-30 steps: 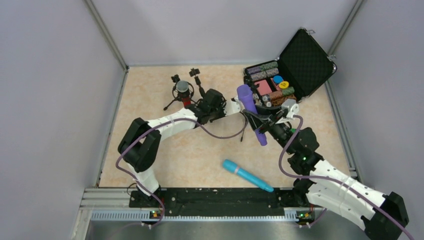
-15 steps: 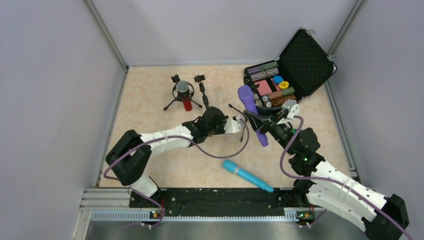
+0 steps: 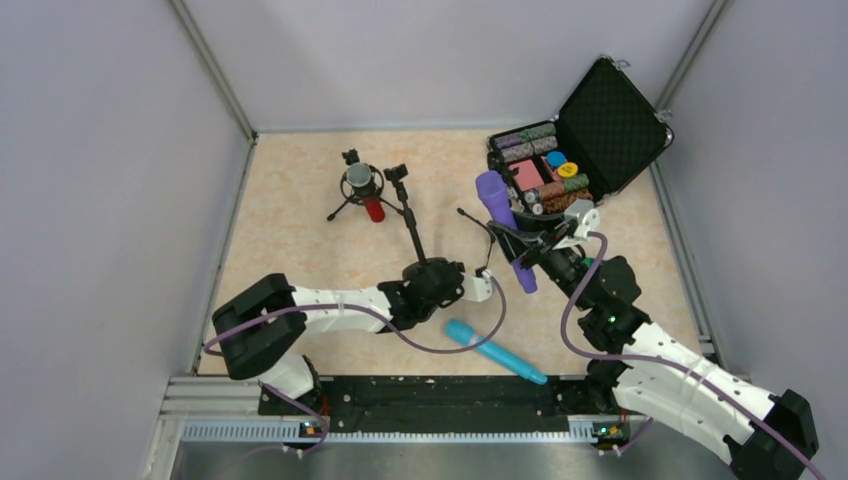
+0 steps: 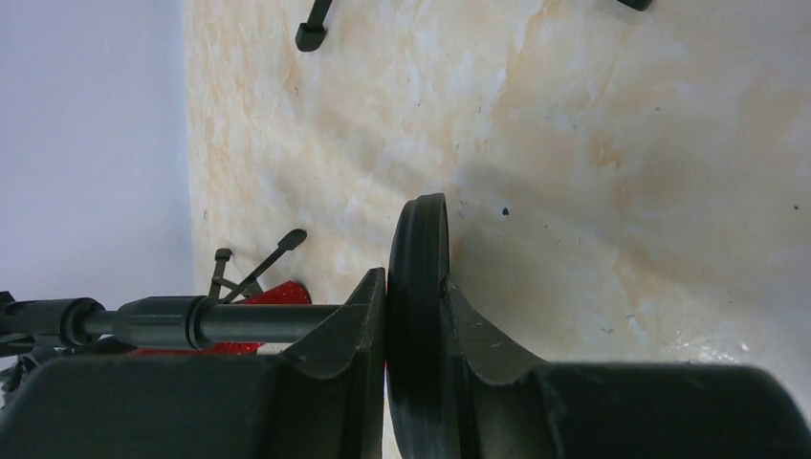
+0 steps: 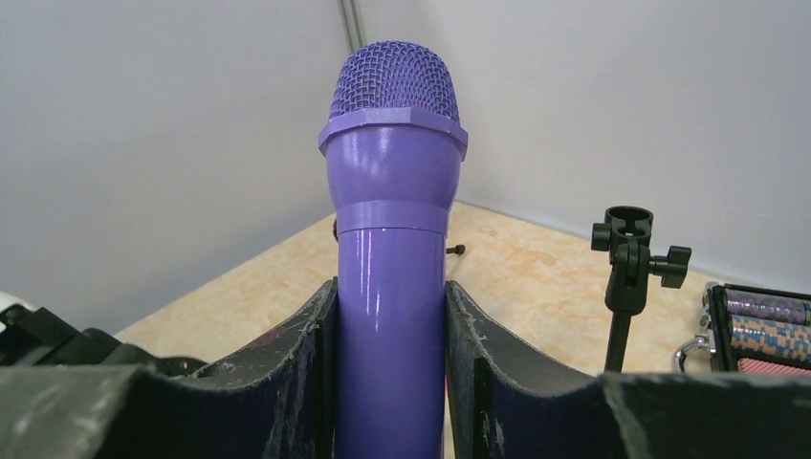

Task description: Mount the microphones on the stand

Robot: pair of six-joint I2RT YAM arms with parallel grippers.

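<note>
My right gripper (image 3: 522,250) is shut on the purple microphone (image 3: 492,195) and holds it off the table, head tilted up; the fingers clamp its body in the right wrist view (image 5: 392,287). My left gripper (image 3: 430,272) is shut on the black disc base (image 4: 418,229) of a thin black stand (image 3: 408,215), whose empty clip (image 3: 397,172) points to the back. Another stand's clip shows in the right wrist view (image 5: 626,249). The glittery red microphone (image 3: 372,205) sits in a small tripod stand (image 3: 345,205) at the back left. The light blue microphone (image 3: 495,350) lies on the table near the front.
An open black case (image 3: 610,120) with poker chips stands at the back right, close behind the purple microphone. Thin black stand legs (image 3: 475,222) lie between the two grippers. Grey walls close the table on three sides.
My left arm has drawn back toward the near edge, carrying the thin stand away from the tripod to mid-table. The right arm and purple microphone have hardly moved.
</note>
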